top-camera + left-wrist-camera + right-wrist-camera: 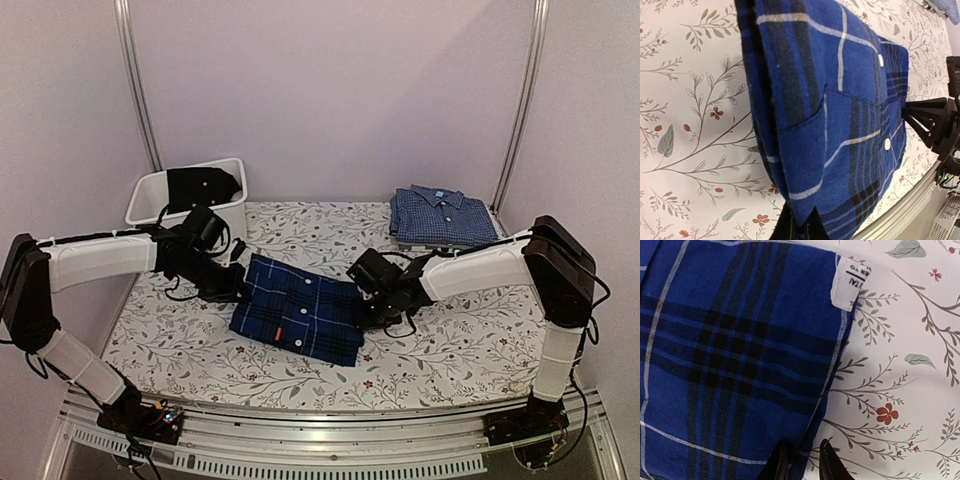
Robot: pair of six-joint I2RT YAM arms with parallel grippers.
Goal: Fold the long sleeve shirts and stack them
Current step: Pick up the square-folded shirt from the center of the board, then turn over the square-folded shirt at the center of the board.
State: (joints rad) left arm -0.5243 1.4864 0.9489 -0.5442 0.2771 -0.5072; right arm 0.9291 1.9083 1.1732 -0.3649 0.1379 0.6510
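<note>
Navy plaid shirt (297,308), edges in jaws

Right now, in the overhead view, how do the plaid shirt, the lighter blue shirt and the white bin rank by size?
1. The plaid shirt and white bin: near alike; the bin sits farther back, so unranked.
2. The lighter blue shirt: looks smallest, also far back.
</note>
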